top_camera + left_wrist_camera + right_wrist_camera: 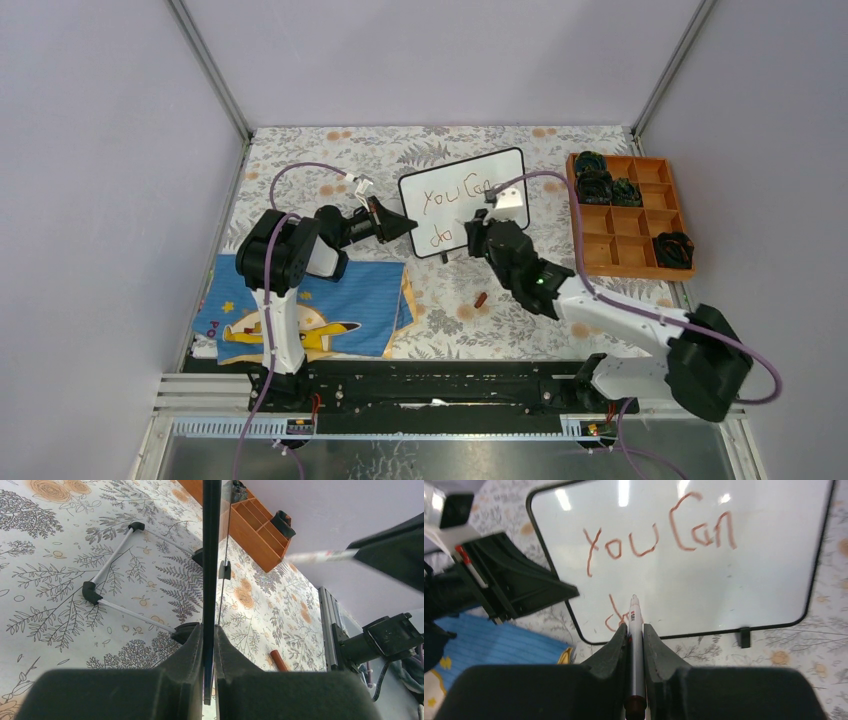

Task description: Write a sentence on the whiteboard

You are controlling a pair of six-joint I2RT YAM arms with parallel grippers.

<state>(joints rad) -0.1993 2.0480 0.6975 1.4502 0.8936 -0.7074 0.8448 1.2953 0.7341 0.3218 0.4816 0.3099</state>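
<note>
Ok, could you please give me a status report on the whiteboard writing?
Left hand shut on whiteboard edge. Right hand shut on marker, tip off the board. Sentence reads "You Can do". Small brown cap on table, clear of board.

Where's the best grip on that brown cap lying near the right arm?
Take the cap across its middle, from straight above: it lies flat on the tablecloth with bare cloth either side, so jaws should straddle its round body crosswise.

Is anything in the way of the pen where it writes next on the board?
Nothing visible. The right gripper holds the marker, tip clear of the whiteboard; the white space after "do" is bare. The left gripper only clamps the board's edge.
</note>
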